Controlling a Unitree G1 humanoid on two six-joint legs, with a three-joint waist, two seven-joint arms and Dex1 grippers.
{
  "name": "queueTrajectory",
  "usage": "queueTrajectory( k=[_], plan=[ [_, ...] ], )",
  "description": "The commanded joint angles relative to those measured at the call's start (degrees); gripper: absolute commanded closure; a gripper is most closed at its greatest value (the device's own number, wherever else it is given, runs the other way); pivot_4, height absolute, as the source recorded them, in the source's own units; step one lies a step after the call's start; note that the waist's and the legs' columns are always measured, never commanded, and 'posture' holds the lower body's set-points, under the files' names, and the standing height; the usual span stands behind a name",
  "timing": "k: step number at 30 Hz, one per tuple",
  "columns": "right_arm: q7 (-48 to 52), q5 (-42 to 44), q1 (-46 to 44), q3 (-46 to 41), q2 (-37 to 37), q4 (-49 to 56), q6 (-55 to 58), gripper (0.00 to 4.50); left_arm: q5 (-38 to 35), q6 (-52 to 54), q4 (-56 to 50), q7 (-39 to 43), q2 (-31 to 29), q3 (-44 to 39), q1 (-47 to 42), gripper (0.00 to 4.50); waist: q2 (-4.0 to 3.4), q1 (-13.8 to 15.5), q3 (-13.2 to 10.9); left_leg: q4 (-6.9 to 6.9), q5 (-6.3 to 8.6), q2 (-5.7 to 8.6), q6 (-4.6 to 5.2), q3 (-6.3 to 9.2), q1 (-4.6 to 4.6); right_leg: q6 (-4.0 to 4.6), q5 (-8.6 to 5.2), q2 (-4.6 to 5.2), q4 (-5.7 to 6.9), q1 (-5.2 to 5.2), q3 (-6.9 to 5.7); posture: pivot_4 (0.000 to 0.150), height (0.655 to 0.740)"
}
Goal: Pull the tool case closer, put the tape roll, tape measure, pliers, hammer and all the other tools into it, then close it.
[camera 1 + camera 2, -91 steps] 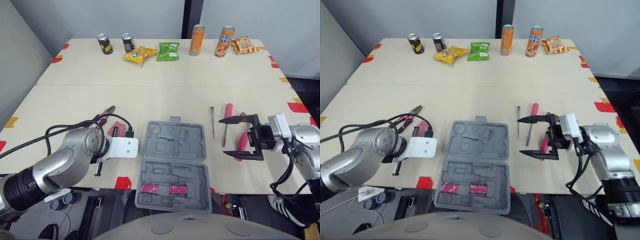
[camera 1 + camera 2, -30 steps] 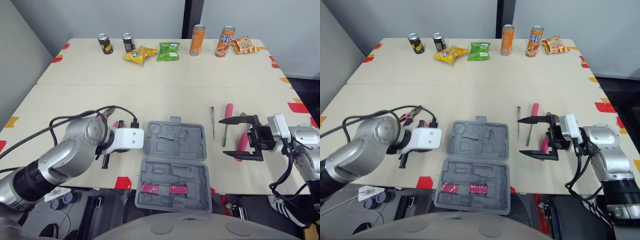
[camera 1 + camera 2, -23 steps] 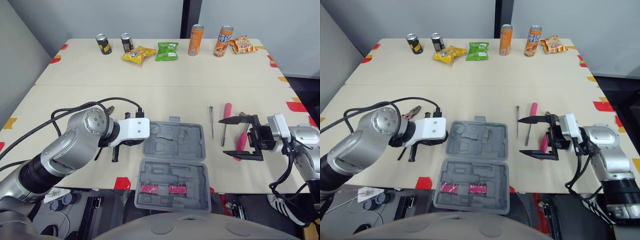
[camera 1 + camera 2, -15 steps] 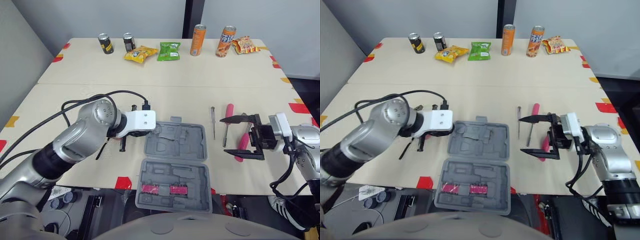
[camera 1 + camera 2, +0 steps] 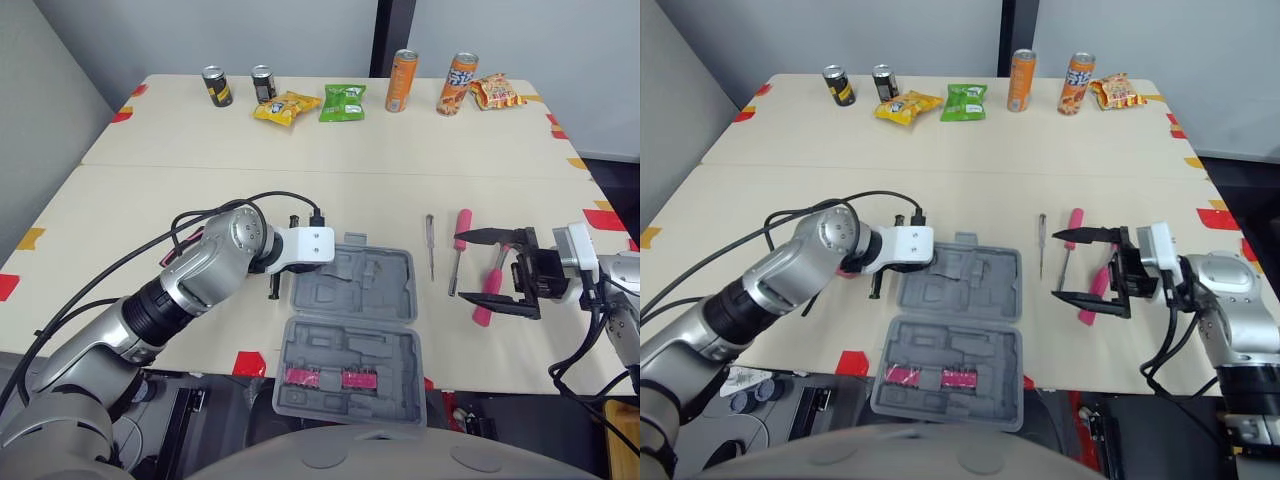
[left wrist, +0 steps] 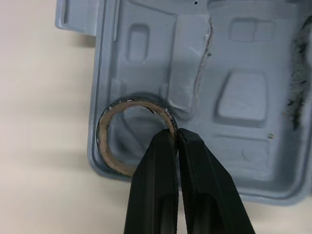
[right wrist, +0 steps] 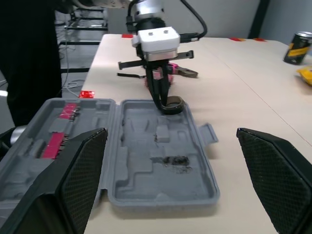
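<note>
Gaping grey moulded tool case (image 5: 382,300)

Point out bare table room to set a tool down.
The wide band between the snack row and the tool case is bare. Crowded right of the case, where screwdriver, pink-handled tools and the open right hand cluster; the left hand pinches the tape roll at its far-left corner.

I see a grey tool case (image 5: 365,290), tan tape roll (image 6: 104,146), pink screwdriver handle (image 5: 462,222) and green snack bag (image 5: 342,102).
</note>
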State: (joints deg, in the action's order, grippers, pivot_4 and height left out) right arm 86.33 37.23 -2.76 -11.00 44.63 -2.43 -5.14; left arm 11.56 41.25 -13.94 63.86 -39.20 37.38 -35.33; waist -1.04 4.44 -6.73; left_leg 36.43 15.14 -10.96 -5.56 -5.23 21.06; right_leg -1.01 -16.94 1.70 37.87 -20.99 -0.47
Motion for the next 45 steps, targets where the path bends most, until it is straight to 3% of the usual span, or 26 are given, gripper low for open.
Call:
queueTrajectory(
  k=[1,12,31,45],
  plan=[
    [-0.11,0.04,0.95,-2.62,0.20,-0.34,-0.48,0.00,0.96,-1.19,1.16,-0.18,0.76,0.15,-1.44,4.48,0.00,0.16,0.00,0.00,0.00,0.00,-0.01,0.00,0.00,-0.01,0.01,-0.02,0.00,0.00,0.02,0.150,0.7400],
    [1.26,-0.39,3.53,-4.27,-1.02,-2.30,-2.98,0.00,1.57,-3.91,6.10,1.09,3.93,0.81,-4.53,4.48,0.00,0.92,0.00,0.02,0.01,0.04,-0.07,-0.02,0.00,-0.11,0.06,-0.03,-0.03,0.01,0.23,0.150,0.7400],
    [1.02,-0.46,3.87,-4.21,-0.84,-0.97,-2.46,0.00,2.08,-0.53,1.74,3.36,4.51,-0.14,-6.56,4.48,0.02,0.95,-0.01,0.02,0.01,0.04,-0.11,-0.01,0.01,-0.14,0.07,-0.05,-0.09,0.04,0.25,0.150,0.7400],
    [1.93,-0.38,2.99,-4.08,-0.16,-1.96,-2.48,0.00,-5.11,2.65,4.06,2.57,5.35,-5.95,-3.88,4.48,0.02,0.95,-0.01,0.02,0.01,0.04,-0.13,0.00,0.02,-0.15,0.08,-0.06,-0.14,0.05,0.25,0.150,0.7400]
  ],
)
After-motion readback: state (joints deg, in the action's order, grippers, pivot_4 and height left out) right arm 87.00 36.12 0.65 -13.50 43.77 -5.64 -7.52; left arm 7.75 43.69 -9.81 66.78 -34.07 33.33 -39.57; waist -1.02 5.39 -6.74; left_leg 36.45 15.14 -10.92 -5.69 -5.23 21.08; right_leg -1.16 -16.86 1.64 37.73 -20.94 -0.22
